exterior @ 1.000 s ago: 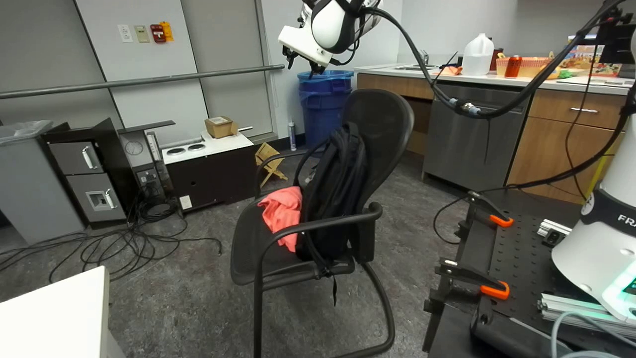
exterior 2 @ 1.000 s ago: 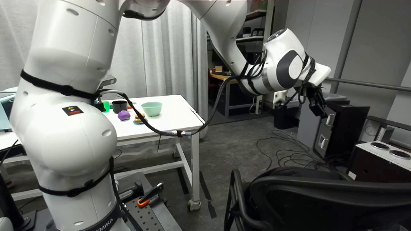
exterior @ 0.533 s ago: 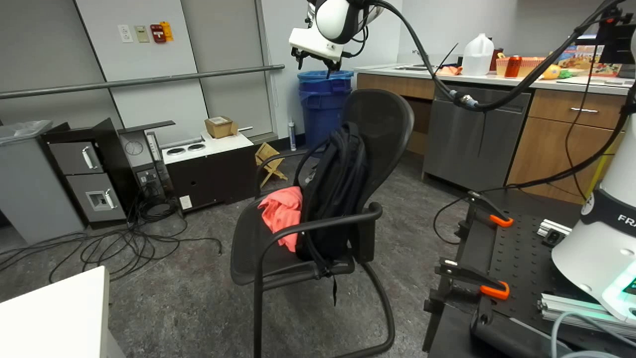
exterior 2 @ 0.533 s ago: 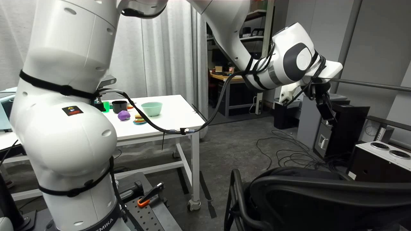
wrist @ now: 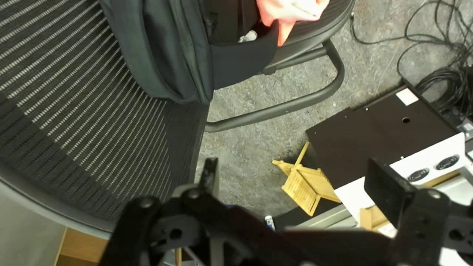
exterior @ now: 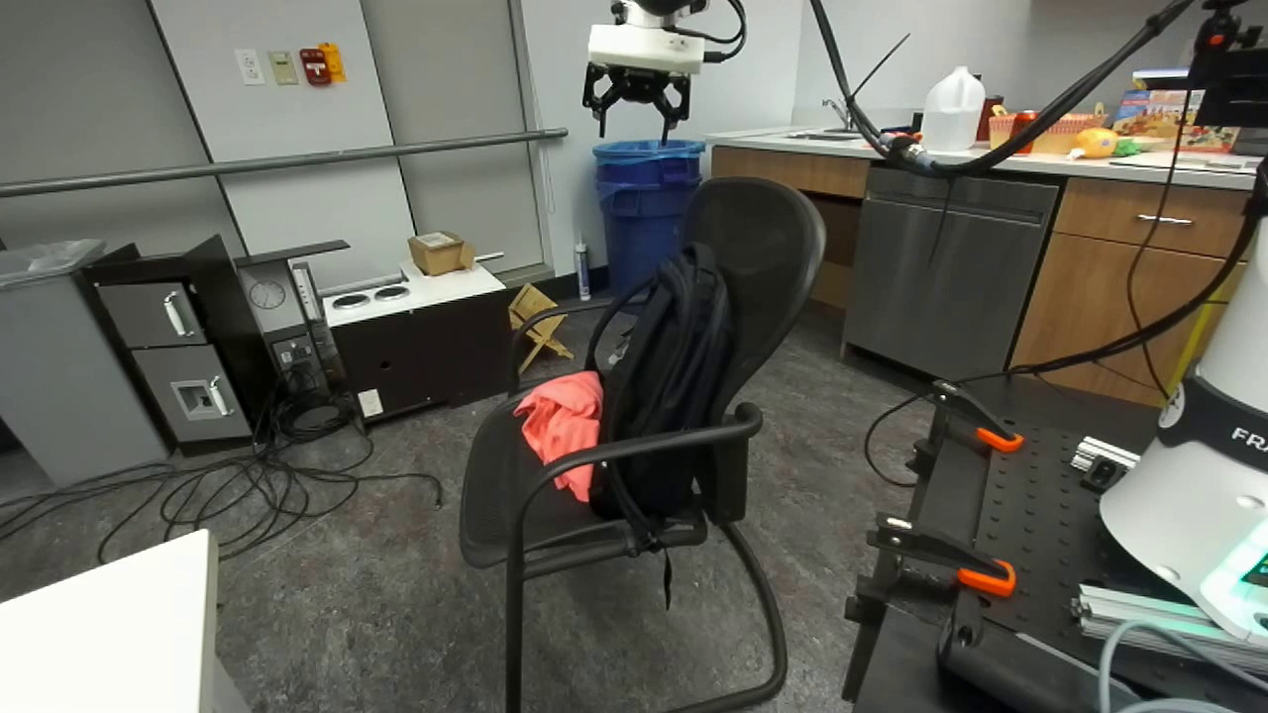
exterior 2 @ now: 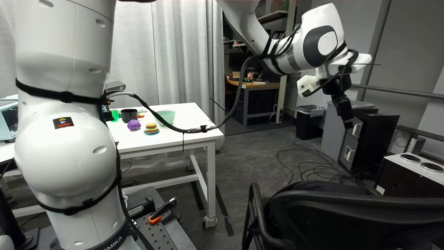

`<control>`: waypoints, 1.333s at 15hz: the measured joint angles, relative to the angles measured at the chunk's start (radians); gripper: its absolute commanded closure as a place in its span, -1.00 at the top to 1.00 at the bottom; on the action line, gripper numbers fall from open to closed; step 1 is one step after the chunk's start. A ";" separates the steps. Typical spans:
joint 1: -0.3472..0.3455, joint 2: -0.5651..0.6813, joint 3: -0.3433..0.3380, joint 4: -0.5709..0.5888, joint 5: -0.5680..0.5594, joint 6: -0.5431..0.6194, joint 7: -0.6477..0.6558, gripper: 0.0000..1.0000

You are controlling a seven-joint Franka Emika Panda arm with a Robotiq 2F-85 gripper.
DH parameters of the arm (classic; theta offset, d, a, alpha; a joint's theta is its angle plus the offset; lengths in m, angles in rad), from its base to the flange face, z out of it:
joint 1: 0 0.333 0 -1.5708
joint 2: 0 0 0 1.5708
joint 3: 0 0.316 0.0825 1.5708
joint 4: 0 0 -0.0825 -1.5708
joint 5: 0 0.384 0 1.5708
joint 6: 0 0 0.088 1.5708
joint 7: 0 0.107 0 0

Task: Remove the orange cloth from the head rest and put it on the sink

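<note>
The gripper (exterior: 634, 131), its 2 fingers (wrist: 386, 190) apart, should find the orange cloth (exterior: 563, 421) light and limp, best pinched mid-heap.

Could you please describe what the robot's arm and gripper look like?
The arm is smooth white with rounded segments, black straps, a black warning label, dark cables tied along it and a dark base band lettered EMIKA. The gripper is black, with two angular fingers.

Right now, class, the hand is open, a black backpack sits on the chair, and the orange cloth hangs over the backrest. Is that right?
Not quite: an exterior view shows the orange cloth lying on the seat. The hand is open and the black backpack sits on the chair.
</note>
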 measured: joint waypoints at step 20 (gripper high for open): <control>-0.114 -0.041 0.076 0.018 0.012 -0.108 -0.123 1.00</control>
